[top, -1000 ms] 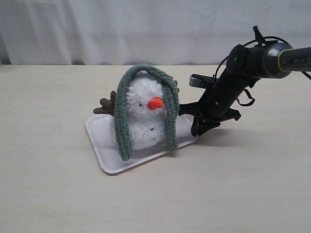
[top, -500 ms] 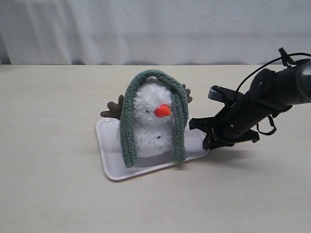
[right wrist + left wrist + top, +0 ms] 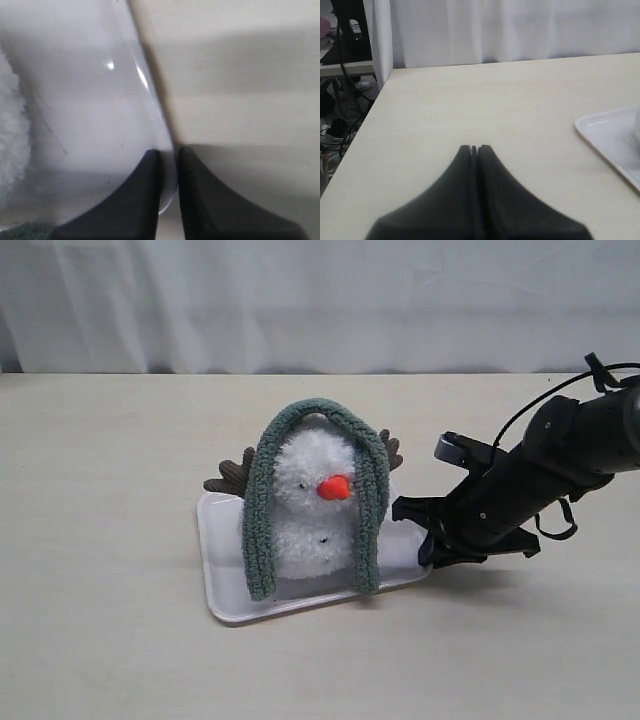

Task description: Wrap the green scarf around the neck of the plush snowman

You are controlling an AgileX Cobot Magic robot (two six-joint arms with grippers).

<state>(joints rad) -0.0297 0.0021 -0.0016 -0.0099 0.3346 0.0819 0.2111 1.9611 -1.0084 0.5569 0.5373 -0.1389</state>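
Note:
The plush snowman (image 3: 312, 495) stands upright on a white tray (image 3: 228, 592). The green scarf (image 3: 259, 530) arches over the top of its head, and both ends hang down in front to the tray. My right gripper (image 3: 424, 540) is at the tray's right edge; in the right wrist view that gripper (image 3: 169, 161) is shut on the tray rim (image 3: 150, 95), one finger inside and one outside. White fluff (image 3: 11, 135) and a bit of scarf (image 3: 25, 233) show at the side. My left gripper (image 3: 475, 148) is shut and empty, off to the side of the tray corner (image 3: 607, 134).
A pale wooden table (image 3: 120, 440) carries everything, with a white curtain (image 3: 300, 300) behind it. The left wrist view shows the table's side edge (image 3: 367, 112), with cables and furniture beyond it.
The right gripper has dragged the tray and snowman to the right and a little toward the front. The scarf has stayed draped over the head.

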